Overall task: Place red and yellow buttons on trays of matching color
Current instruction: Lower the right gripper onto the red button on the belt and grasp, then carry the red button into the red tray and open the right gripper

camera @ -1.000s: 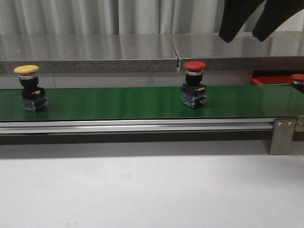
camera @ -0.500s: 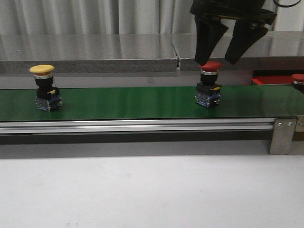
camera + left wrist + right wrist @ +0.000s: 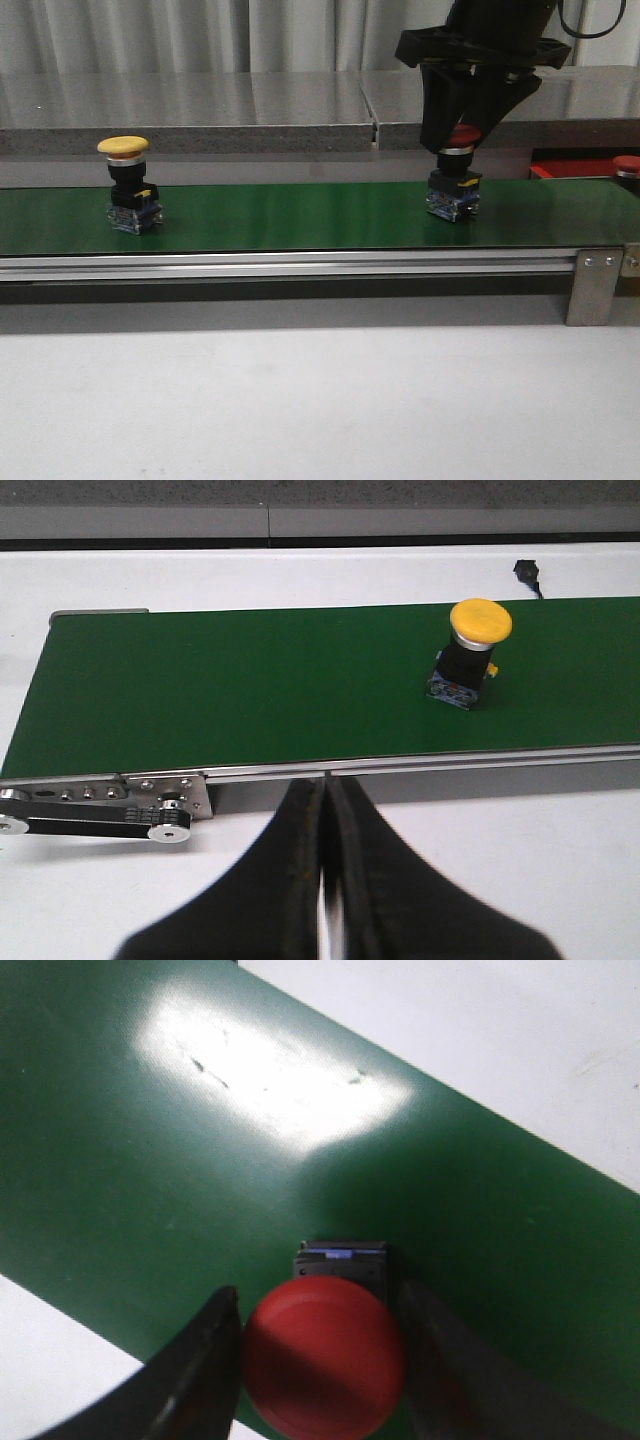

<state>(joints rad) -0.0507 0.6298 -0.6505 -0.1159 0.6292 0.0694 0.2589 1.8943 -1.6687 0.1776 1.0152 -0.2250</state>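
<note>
Near the camera the white table (image 3: 300, 400) is bare, and on the green belt (image 3: 290, 215) the yellow button (image 3: 128, 185) stands untouched at left, with the left gripper (image 3: 322, 880) pressed together, nowhere near it. At right, the right gripper (image 3: 462, 125) is closed on the red button (image 3: 455, 180), cap clamped between the fingers. Far right, the red tray (image 3: 572, 169) already carries one red button (image 3: 627, 166); I'd judge two placements remain.

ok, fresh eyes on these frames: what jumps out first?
The right gripper straddling the red button at the belt's right end, fingers either side of its cap, clamping it. Then the yellow button, alone toward the left on the belt. The left gripper is shut, off the belt.
</note>
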